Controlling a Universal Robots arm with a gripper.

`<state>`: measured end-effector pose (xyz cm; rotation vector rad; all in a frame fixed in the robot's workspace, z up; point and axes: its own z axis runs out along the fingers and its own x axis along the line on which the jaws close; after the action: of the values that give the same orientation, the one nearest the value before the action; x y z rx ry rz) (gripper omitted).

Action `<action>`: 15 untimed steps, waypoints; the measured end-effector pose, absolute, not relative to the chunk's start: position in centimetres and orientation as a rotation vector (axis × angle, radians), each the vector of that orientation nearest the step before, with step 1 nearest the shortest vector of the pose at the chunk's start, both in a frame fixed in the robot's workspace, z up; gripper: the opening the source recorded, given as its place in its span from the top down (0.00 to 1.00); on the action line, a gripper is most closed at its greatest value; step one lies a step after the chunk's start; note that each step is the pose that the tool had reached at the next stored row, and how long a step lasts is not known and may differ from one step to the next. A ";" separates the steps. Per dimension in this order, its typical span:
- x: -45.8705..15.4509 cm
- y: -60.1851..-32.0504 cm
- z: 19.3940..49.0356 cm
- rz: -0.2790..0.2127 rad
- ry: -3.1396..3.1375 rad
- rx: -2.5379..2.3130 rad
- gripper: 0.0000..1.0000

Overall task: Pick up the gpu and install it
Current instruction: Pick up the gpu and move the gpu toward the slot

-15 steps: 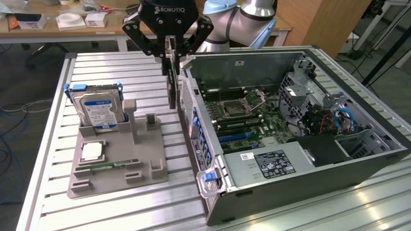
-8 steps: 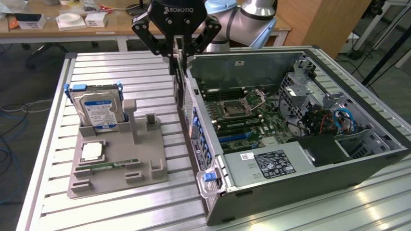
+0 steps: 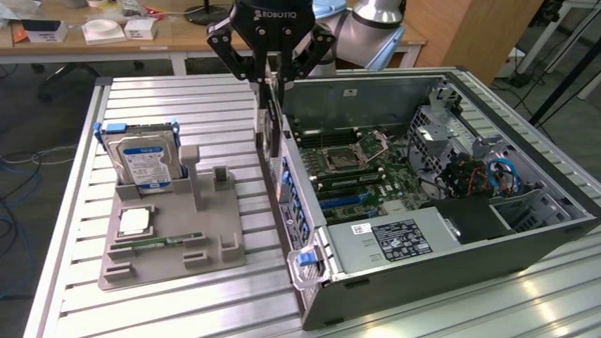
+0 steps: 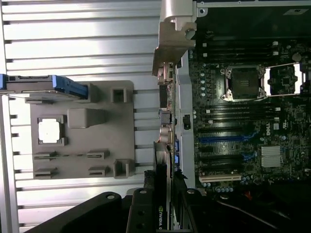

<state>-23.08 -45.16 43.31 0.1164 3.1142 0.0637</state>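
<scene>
The fingers (image 3: 242, 63) are clamped on the gpu (image 3: 270, 120), one on each flat face near its upper end. From them the card hangs straight down, thin and edge-on to the exterior view, so its long axis appears to run downward from the grip. In the wrist view the fingers (image 4: 146, 199) frame the same dark card (image 4: 163, 165), which shows there as a narrow strip.

The gpu is in the air, clear of the desk (image 3: 188, 98). It hangs just above the side wall of the open computer case (image 3: 441, 260), on the edge that faces the grey holder (image 3: 169, 232). The relation that matters is sideways. The motherboard (image 3: 376, 169) and its blue expansion slots (image 3: 343, 201) lie toward the exterior view's right of the card and lower down, inside the case. The card's faces seem to run roughly along the case wall, not along the slots, though that is a judgement from a thin edge.

The holder carries a hard drive (image 3: 143, 160) standing on edge, well apart from the card.

The card's lower end merges with the dark wall behind it, so where it stops is hard to make out. Its metal bracket and connector edge cannot be told apart
</scene>
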 end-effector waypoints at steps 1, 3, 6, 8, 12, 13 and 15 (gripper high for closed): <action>-22.9 -45.2 43.3 0.064 3.114 0.116 0.74; -22.6 -45.2 43.3 0.064 3.114 0.117 0.74; -22.2 -45.2 43.3 0.064 3.114 0.116 0.74; -21.9 -45.2 43.3 0.064 3.114 0.116 0.74; -21.3 -45.2 43.3 0.064 3.114 0.116 0.74; -21.1 -45.2 43.3 0.064 3.114 0.116 0.74; -20.8 -45.2 43.3 0.064 3.114 0.117 0.74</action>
<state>-20.81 -45.16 43.31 0.1165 3.1142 0.0638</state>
